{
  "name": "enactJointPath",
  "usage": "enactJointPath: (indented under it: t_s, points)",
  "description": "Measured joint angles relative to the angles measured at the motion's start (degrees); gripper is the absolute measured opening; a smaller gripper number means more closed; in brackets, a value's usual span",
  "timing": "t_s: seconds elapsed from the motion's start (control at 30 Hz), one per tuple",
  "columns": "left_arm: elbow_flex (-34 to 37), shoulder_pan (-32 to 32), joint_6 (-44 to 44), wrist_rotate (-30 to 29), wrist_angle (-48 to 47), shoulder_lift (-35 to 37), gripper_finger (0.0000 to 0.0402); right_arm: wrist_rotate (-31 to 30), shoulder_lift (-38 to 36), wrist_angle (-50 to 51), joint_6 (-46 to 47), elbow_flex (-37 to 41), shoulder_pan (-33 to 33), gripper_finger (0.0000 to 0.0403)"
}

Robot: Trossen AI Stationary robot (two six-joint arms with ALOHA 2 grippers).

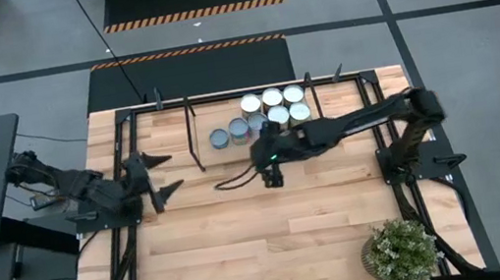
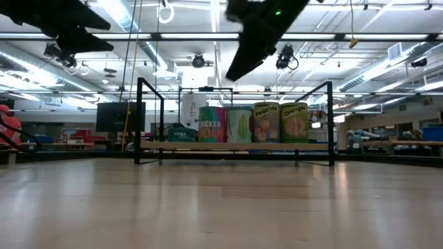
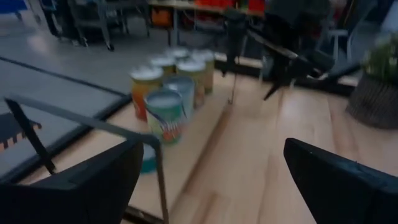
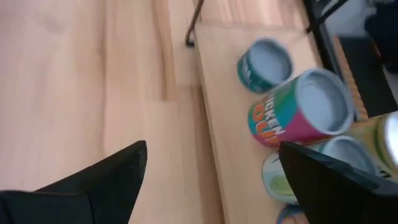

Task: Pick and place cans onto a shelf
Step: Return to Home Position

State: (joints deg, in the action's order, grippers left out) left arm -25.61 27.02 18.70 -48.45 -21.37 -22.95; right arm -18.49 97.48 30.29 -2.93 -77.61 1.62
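Cans (image 1: 272, 97) all stand on the shelf (image 1: 217, 115), at the far side of the tabletop (image 1: 247, 250), grouped near the middle of its width. In the high view you count seven round tops plainly, and one more seems partly hidden under the right arm. You see no can lying off the shelf, so the placing looks finished. I judge that only the return of the arm to its rest place is left.

The right gripper (image 1: 272, 171) hangs in the air over the near edge of the shelf, just on the near side of the cans and touching none. Its wrist view shows the two fingers spread wide with nothing between them, and below them the low teal can (image 4: 264, 62) and the pink soup can (image 4: 301, 109). The left gripper (image 1: 164, 173) is moving at the left side of the table, well apart from the shelf, also wide open and empty.
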Motion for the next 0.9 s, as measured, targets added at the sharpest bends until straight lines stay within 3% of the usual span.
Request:
enactJointPath:
  t_s: [0.43,0.77,0.9]
  points:
    - [0.0,-7.8,-16.5,1.1,9.9,11.6,0.0396,16.3,-26.9,-28.9,-8.0,25.9,-9.6,0.0373]
    - [0.1,-7.9,-15.6,1.1,1.3,21.4,0.0396,18.8,-41.4,-27.8,-5.5,34.6,-14.2,0.0373]
    - [2.0,-7.9,-16.1,1.3,4.7,22.7,0.0396,19.8,-45.9,-26.6,-5.1,36.3,-16.7,0.0373]
